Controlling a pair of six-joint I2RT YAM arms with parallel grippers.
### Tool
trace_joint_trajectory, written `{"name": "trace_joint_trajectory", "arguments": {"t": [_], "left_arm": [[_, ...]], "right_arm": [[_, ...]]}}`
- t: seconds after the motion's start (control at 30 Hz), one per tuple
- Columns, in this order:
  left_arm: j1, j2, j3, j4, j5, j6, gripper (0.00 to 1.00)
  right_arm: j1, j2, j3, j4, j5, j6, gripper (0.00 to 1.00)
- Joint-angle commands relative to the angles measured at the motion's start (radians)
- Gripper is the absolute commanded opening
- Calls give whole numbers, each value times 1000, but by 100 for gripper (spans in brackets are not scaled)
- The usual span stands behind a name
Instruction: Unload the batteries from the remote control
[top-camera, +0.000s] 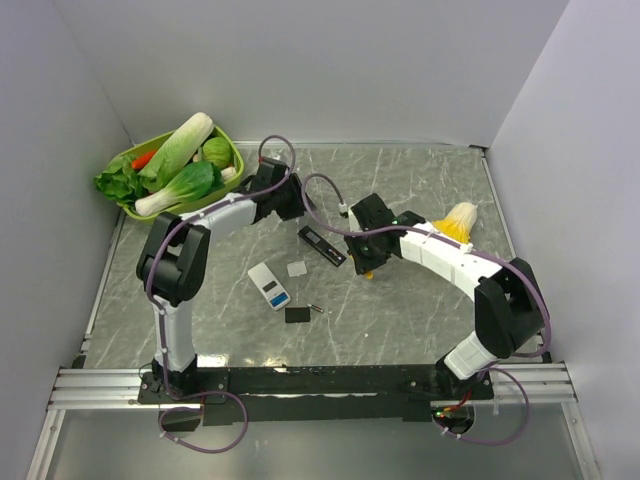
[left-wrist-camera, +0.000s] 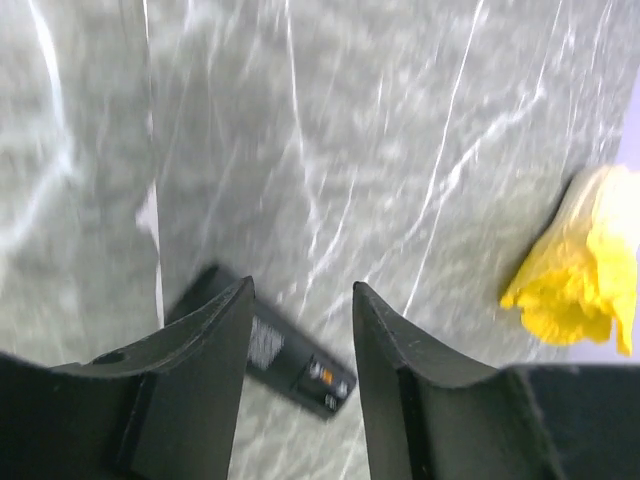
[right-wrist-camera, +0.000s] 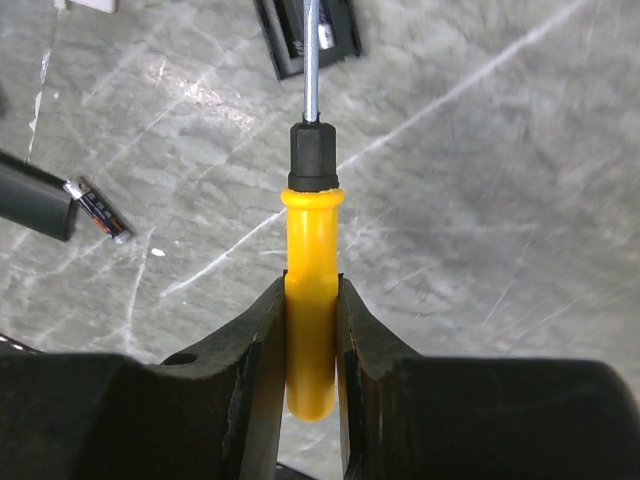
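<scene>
Right end effector (right-wrist-camera: 310, 296) gripping screwdriver (right-wrist-camera: 310, 232), battery (right-wrist-camera: 97, 210) lying apart, leftward

Bench (top-camera: 420, 320): loose parts at centre.
Black remote (top-camera: 322, 245) farthest; nearer lie white remote (top-camera: 268, 285), white cover plate (top-camera: 297, 268), black cover plate (top-camera: 296, 314), battery (top-camera: 316, 309) just right of it.

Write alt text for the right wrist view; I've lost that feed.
The right gripper clamps a yellow-handled screwdriver, its shaft pointing over the black remote at the top edge. At left, a loose battery lies on the marbled table beside a dark piece.
</scene>
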Motion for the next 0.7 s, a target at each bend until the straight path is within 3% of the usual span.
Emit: {"name": "trace_joint_trajectory", "arguments": {"t": [0.0,0.17,0.4,0.67], "left_arm": [[6,97,100,-66,-59,79,49],[20,207,199,-101,-6,115,50],[20,235,196,-125,65,133,46],[18,129,-12,-110,131,70,40]], "right_arm": [[-4,-85,-18,-16,29,159,0],[1,-112,-65,27,-176,201,0],[-1,-23,-79,49,-169,221,0],[-4,-29,-81,-34,-154,175,0]]}}
